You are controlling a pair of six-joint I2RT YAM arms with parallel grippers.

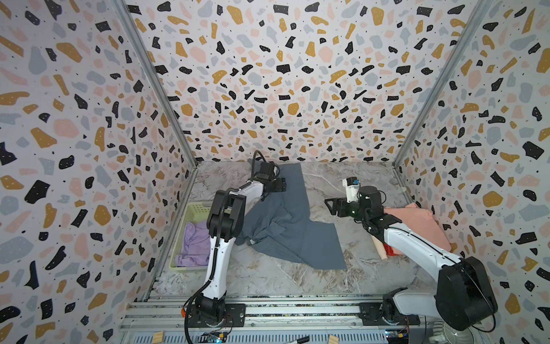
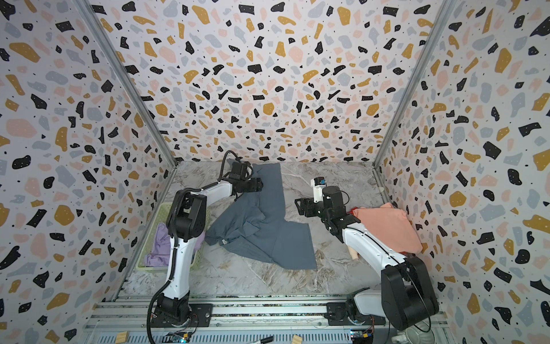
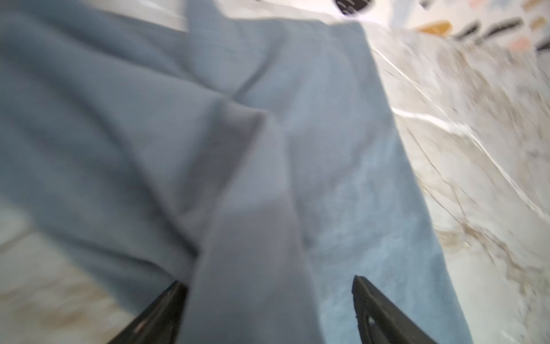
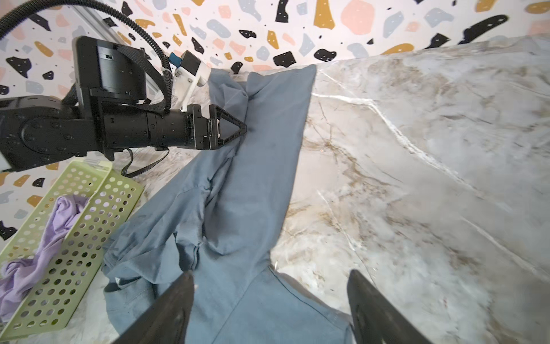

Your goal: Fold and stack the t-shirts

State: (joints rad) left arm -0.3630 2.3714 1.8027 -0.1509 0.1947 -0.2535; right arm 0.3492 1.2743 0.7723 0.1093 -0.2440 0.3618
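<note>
Left claw (image 3: 268,283): jaws wide, astride a raised fold of the slate blue-grey t-shirt (image 1: 297,232), pinching nothing. Right claw (image 4: 271,272): also wide, empty, near that shirt. You have several t-shirts. The blue-grey is rumpled mid-counter (image 1: 357,184). The lilac t-shirt (image 1: 193,244) is bunched in the one green basket (image 1: 198,207). The salmon pink t-shirt (image 1: 416,220) is at right, with the red t-shirt (image 1: 389,249) showing beneath.
</note>
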